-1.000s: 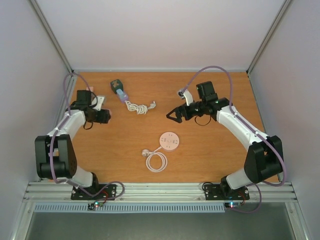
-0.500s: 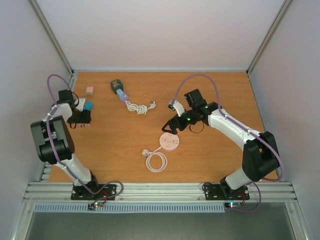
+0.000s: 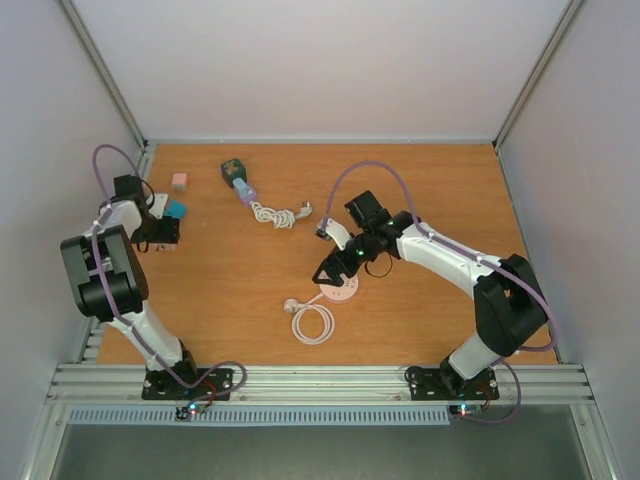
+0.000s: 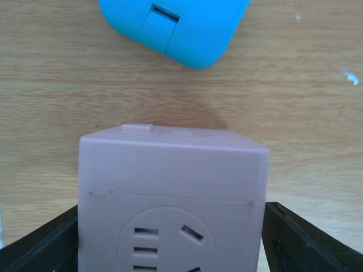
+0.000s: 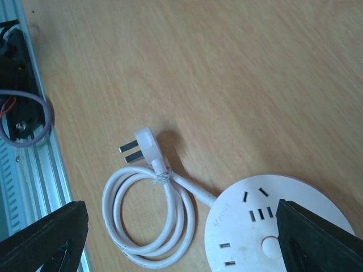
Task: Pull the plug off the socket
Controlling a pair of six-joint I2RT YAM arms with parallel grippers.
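Observation:
A green cube socket (image 3: 233,168) with a purple-blue plug (image 3: 245,190) in it lies at the back, trailing a bundled white cable (image 3: 277,213). Neither gripper is near it. My left gripper (image 3: 162,238) is at the table's far left edge. In the left wrist view its fingers (image 4: 295,243) stand open on both sides of a pink cube socket (image 4: 170,192), which has nothing plugged in. My right gripper (image 3: 335,268) is open, hovering over a white round socket (image 5: 272,226), which is partly hidden in the top view (image 3: 345,290).
The round socket's own cord is coiled (image 5: 150,221), with its bare plug (image 5: 142,147) lying on the table. A blue case (image 4: 176,25) and a small pink block (image 3: 180,181) lie by the left gripper. The metal rail (image 5: 39,170) runs along the front edge.
My right gripper has moved forward and left, from the table's middle to above the round socket. My left gripper pulled back to the left edge, uncovering the blue case and the pink block.

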